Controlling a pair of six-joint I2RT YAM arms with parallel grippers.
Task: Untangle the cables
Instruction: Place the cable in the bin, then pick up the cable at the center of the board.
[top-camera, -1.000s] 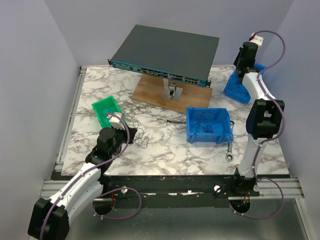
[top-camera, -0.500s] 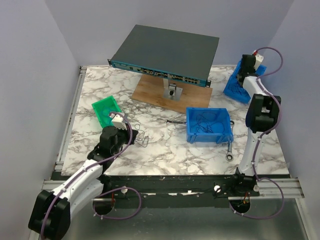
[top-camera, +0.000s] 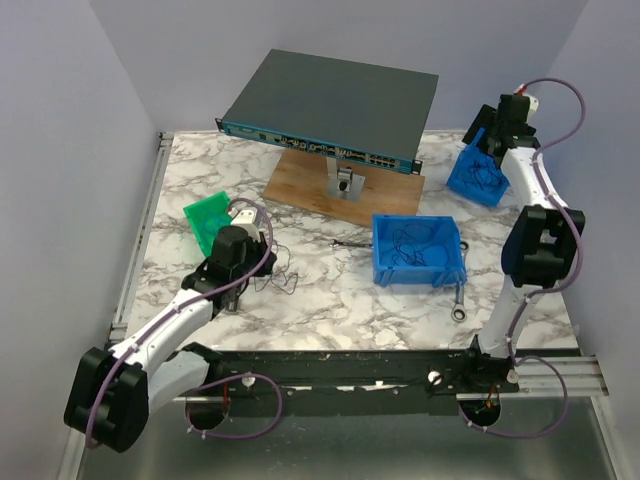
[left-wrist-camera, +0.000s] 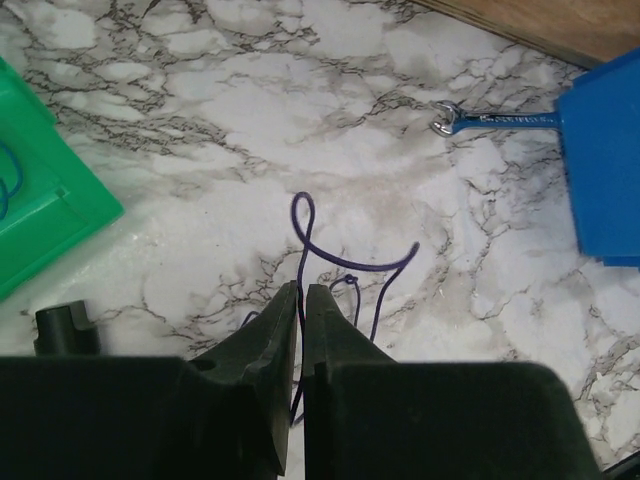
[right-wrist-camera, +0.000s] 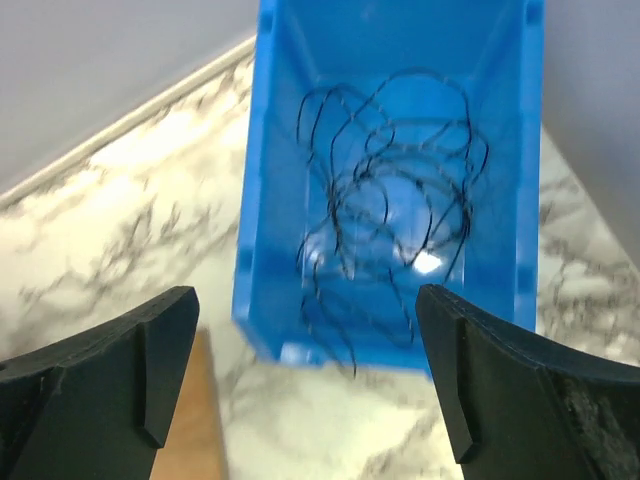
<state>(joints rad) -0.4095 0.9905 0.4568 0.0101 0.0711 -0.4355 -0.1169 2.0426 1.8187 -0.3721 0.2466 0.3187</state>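
Observation:
A thin purple cable (left-wrist-camera: 345, 262) lies looped on the marble table (top-camera: 330, 300), with its near end running up between my left gripper's (left-wrist-camera: 300, 290) fingers. That gripper (top-camera: 262, 262) is shut on the cable, just right of the green bin (top-camera: 212, 222). My right gripper (right-wrist-camera: 305, 300) hangs open over the far-right blue bin (right-wrist-camera: 265, 180) and holds nothing. A tangle of fine black cables (right-wrist-camera: 390, 200) rests in that bin (top-camera: 455, 180), below the right gripper (top-camera: 490, 128). More dark cables (top-camera: 415, 245) lie in the middle blue bin (top-camera: 380, 270).
A network switch (top-camera: 335, 105) stands on a wooden board (top-camera: 300, 185) at the back. One spanner (top-camera: 458, 300) lies near the middle bin's front right corner, and a blue-handled spanner (left-wrist-camera: 490, 118) lies left of that bin. The green bin (left-wrist-camera: 30, 220) sits left of my left fingers.
My right gripper has opened wide and dropped lower over the far-right bin. My left hand has tilted but stayed in nearly the same place, still pinching the purple cable.

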